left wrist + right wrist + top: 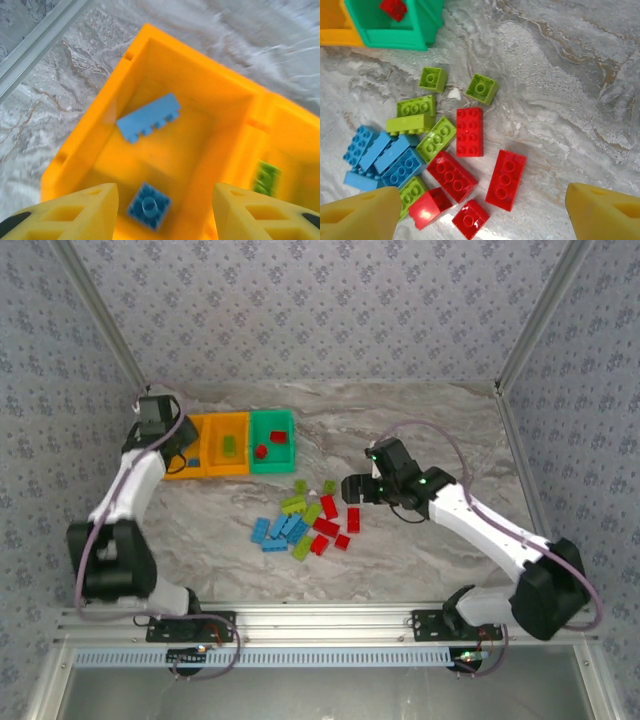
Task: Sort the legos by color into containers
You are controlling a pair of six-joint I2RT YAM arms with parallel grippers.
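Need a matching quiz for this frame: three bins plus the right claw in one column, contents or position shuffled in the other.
Column A
1. end orange bin
2. middle orange bin
3. green bin
4. right claw

Column B
a. red bricks inside
b. open, hovering by the loose pile
c. blue bricks inside
d. lime brick inside

Pairs: 1-c, 2-d, 3-a, 4-b

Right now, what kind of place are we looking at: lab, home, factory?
Likely a lab test cell, not a home: a marbled table boxed in by patterned walls, a left arm and right arm bolted to an aluminium rail, and legos with containers as practice props.
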